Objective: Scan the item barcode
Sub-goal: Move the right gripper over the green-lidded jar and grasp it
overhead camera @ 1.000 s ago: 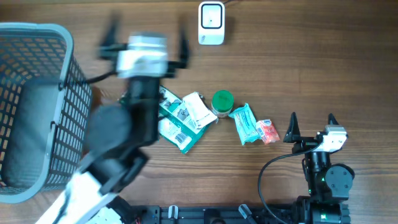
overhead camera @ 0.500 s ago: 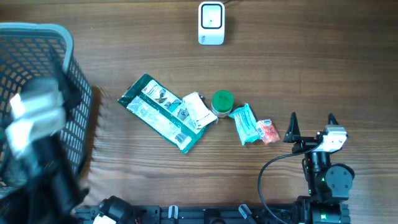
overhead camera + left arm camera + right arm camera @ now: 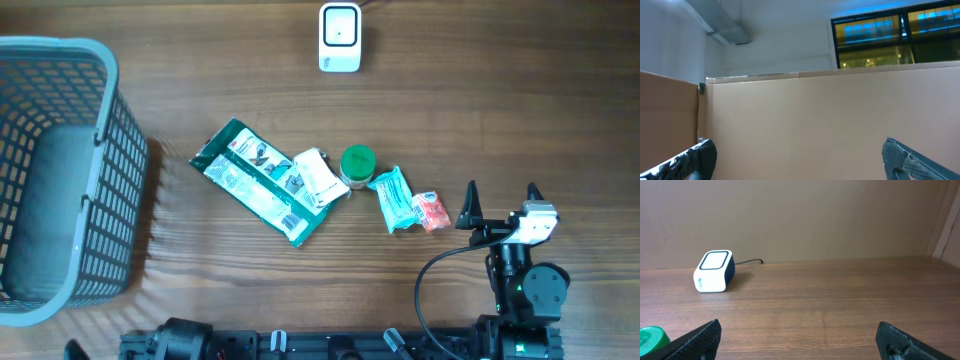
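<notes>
Items are laid in a loose row on the table, all to the left of the right gripper. A red sachet is found nearest, just beside the gripper's left finger and apart from it. A teal packet is pressed against the sachet on its far side from the gripper. Next comes a green-capped jar, just beside the packet. Further left a white packet is laid over the end of a long green pouch, which is set at a slant; a barcode is shown on the pouch's near end.

The scanner is placed well ahead of the right gripper and to its left, far from the items, with its cable run off behind it. In the right wrist view it is seen ahead on the left, and the jar's cap is caught at the lower left corner.

The right gripper's fingers are spread wide and nothing is held between them. It is kept well above the near edge of the table.

The left gripper is seen only in its own wrist view: fingers spread wide, nothing between them, a cardboard wall faced.

A grey basket is stood far to the left of the right gripper, beyond the pouch
</notes>
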`<state>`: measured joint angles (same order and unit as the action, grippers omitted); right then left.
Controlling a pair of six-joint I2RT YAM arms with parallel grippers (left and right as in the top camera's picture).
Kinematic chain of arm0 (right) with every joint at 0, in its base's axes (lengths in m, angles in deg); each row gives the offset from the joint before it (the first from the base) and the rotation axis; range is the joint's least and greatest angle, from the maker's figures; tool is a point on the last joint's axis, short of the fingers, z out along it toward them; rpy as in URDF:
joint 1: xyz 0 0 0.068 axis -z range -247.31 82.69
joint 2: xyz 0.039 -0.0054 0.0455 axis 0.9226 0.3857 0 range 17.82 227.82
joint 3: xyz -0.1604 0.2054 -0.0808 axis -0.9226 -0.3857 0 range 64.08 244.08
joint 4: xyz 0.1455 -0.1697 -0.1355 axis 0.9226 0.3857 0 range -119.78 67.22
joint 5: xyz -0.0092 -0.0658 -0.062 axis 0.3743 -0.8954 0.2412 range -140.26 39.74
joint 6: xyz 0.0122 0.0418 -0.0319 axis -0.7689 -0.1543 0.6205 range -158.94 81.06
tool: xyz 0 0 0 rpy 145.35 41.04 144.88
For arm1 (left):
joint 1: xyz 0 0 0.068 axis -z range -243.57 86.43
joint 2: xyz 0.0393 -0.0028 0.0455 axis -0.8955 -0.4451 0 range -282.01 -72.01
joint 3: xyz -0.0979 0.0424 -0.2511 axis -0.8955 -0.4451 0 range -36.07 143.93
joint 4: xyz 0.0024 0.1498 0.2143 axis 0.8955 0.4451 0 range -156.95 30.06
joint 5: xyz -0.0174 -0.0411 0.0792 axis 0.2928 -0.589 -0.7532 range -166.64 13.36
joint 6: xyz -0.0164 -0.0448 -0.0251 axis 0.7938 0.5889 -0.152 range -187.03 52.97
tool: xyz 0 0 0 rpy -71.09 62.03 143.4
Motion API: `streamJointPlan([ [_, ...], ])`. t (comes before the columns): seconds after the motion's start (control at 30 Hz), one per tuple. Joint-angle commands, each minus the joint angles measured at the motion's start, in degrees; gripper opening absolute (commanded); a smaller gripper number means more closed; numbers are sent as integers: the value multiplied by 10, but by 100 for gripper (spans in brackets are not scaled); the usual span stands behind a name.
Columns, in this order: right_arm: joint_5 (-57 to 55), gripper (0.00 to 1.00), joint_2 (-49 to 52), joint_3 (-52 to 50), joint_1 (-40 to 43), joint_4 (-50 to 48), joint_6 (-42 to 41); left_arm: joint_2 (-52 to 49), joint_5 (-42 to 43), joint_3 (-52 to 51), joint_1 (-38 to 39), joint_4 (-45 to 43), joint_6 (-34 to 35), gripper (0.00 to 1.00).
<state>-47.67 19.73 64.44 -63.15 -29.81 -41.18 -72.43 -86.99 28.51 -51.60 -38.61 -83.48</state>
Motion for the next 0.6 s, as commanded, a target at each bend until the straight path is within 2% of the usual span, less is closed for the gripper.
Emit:
streamJointPlan([
  [0.0,3,100,-5,-1,-1,-1,8,2,15,2,-3,-30,16,100],
  [0.03,10,100,-5,-1,-1,-16,-7,2,15,2,-3,-43,16,100],
  [0.13,131,100,0,-1,-1,-11,-224,1,3,2,-3,-63,17,100],
  [0.2,158,100,19,-1,-1,-14,-369,1,2,2,-3,-63,17,100],
  [0.23,165,100,31,-1,-1,-14,-450,1,2,2,-3,-54,28,100],
  [0.27,199,100,43,-1,-1,-35,-482,1,3,2,-3,-32,63,100],
  [0.3,284,100,58,1,-1,-95,-404,1,2,2,0,3,112,100],
  [0.33,318,99,68,12,-1,-101,-380,1,3,2,3,26,132,100],
  [0.43,319,100,143,115,-2,-14,-310,1,3,0,19,111,139,100],
  [0.5,318,99,250,230,-2,46,-262,1,6,-14,31,165,137,100],
  [0.57,305,99,365,351,-8,146,-223,1,22,-48,40,176,137,100],
])
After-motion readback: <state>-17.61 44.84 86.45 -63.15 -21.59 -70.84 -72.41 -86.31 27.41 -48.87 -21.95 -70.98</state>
